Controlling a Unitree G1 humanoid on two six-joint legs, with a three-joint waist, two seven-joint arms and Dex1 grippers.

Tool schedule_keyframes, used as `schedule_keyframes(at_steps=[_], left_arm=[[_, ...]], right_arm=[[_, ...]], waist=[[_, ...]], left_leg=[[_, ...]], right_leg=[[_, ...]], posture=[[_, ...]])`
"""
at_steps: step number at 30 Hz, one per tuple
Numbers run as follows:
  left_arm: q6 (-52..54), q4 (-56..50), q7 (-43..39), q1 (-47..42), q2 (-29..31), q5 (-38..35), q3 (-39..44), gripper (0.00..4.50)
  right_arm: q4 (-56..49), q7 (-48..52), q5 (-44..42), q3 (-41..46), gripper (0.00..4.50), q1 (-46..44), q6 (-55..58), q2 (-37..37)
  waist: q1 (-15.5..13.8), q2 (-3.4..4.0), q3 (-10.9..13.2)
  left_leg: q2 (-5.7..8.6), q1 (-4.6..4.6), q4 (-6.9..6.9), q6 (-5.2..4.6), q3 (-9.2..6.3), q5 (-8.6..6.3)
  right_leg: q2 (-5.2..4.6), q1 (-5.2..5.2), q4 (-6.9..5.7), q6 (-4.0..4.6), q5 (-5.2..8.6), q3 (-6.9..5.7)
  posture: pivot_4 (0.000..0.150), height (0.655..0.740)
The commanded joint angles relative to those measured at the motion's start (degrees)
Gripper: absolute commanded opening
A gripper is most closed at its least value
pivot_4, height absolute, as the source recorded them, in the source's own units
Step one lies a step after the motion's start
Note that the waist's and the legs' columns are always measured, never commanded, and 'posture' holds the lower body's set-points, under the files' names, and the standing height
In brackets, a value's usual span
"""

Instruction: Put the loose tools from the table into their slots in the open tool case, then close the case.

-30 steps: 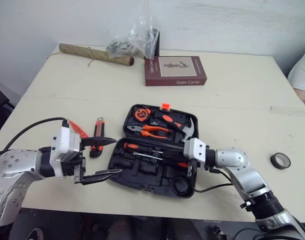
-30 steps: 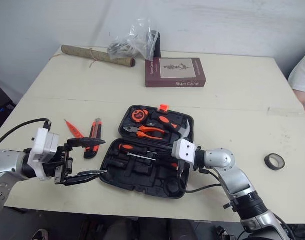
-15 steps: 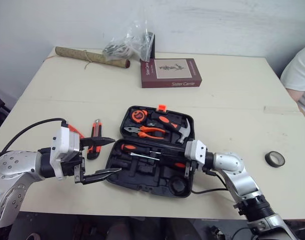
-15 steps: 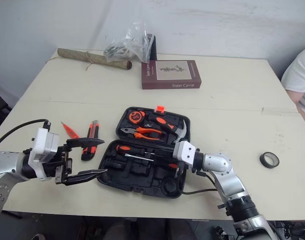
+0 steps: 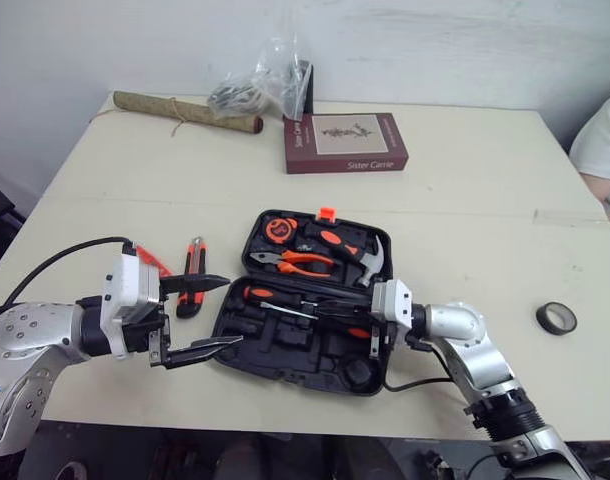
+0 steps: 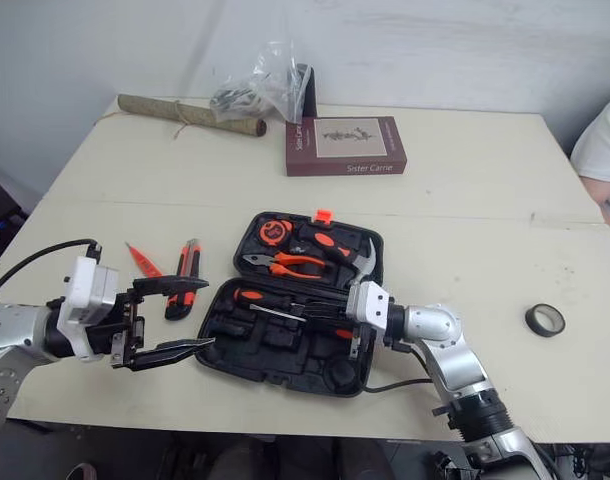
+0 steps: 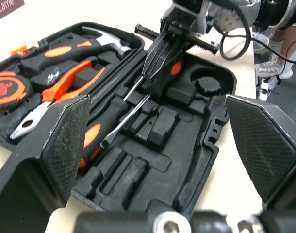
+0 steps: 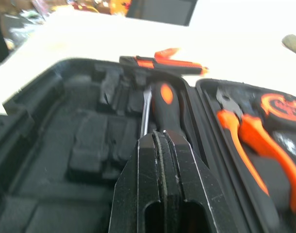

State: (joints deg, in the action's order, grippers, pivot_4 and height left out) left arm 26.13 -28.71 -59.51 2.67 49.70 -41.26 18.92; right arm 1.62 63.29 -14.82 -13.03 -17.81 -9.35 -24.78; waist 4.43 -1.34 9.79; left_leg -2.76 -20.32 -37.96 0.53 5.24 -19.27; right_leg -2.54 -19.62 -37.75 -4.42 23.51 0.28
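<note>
Both head eyes look down over the table (image 5: 465, 200); each wrist camera faces the open tool case (image 7: 160, 124) closely.

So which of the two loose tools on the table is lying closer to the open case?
The black-and-orange utility knife. It lies between the slim orange tool and the tool case, and it is broader and mostly black, while the other is thin and all orange.

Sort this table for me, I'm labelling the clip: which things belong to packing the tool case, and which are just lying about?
Job: open black plastic tool case; orange-and-black utility knife; thin orange pointed tool.
Lying about: maroon book; brown rolled paper tube; clear plastic bag; black tape roll.
</note>
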Motion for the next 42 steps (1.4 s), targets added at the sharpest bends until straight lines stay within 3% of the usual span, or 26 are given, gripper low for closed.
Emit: schedule_keyframes(at_steps=[1,11,18,28,33,37,38,39,42], left_arm=[[-1.1,-0.3,-0.4,0.1,-0.3,0.1,0.6,4.50],[-1.3,-0.5,-0.2,0.1,-0.4,0.3,0.3,4.50],[-1.3,-0.4,-0.2,0.3,-0.4,0.6,0.2,4.50],[-1.7,0.2,-0.6,0.8,-0.5,1.4,0.0,4.50],[-2.9,1.4,-0.6,1.8,-0.9,2.5,0.9,4.50],[-6.6,5.5,-1.0,4.3,-2.0,4.2,4.8,4.50],[-7.5,6.8,-1.1,4.8,-2.1,4.5,6.1,4.50],[-8.3,8.0,-1.2,5.3,-2.3,4.7,7.2,4.50],[-10.9,14.8,-0.8,7.4,-1.9,6.0,14.4,4.50]], right_arm=[[-4.1,-0.5,-0.8,-0.2,0.06,-0.9,4.7,-0.9],[-4.1,-0.5,5.8,-3.7,0.06,-0.2,7.5,-4.1],[1.8,-1.7,12.2,-6.7,0.06,-0.2,4.4,-6.1],[0.8,-1.9,14.8,-10.6,0.06,-1.6,14.3,-7.3],[-2.8,-2.8,5.2,-3.4,0.06,-2.3,13.6,-4.7],[-9.3,0.5,-7.5,6.7,0.06,-0.4,17.7,-8.3],[-10.8,0.6,-10.3,8.9,0.68,0.3,20.1,-9.4],[-11.9,0.2,-11.4,10.6,0.97,0.8,21.0,-10.2],[-14.8,-0.7,-13.8,19.3,2.47,5.6,23.8,-15.8]], waist=[[-0.1,0.01,0.0],[-0.1,0.11,0.1],[-0.2,0.01,0.0],[-0.1,-0.33,-0.3],[-0.2,-0.29,-0.3],[-0.8,0.08,0.0],[-1.1,0.19,0.2],[-1.3,0.26,0.2],[-1.3,0.29,0.3]], left_leg=[[0.00,0.00,0.00,0.00,0.00,0.00],[0.02,-0.01,0.00,-0.01,0.00,0.00],[0.02,0.08,-0.02,-0.02,0.00,-0.01],[0.00,0.23,-0.01,-0.01,-0.02,0.01],[0.00,0.21,-0.01,-0.01,-0.03,0.01],[0.05,0.00,-0.01,-0.06,-0.02,0.00],[0.06,-0.07,-0.01,-0.08,-0.02,-0.02],[0.06,-0.14,-0.01,-0.10,-0.02,-0.02],[0.03,-0.20,0.02,-0.10,-0.03,-0.04]], right_leg=[[0.00,0.00,0.00,0.00,0.00,0.00],[-0.02,0.01,0.01,0.00,0.00,0.00],[-0.03,0.11,0.03,0.00,0.00,0.00],[-0.04,0.27,0.00,0.00,0.00,-0.01],[-0.05,0.25,0.02,0.01,0.00,-0.02],[-0.09,0.05,0.03,0.00,0.00,-0.02],[-0.09,-0.02,0.06,0.00,0.00,-0.02],[-0.09,-0.08,0.06,0.00,0.00,-0.02],[-0.09,-0.17,0.08,0.00,0.00,-0.07]], posture=[[0.150,0.7400],[0.150,0.7400],[0.150,0.7400],[0.150,0.7400],[0.150,0.7400],[0.150,0.7400],[0.150,0.7400],[0.150,0.7400],[0.150,0.7400]])
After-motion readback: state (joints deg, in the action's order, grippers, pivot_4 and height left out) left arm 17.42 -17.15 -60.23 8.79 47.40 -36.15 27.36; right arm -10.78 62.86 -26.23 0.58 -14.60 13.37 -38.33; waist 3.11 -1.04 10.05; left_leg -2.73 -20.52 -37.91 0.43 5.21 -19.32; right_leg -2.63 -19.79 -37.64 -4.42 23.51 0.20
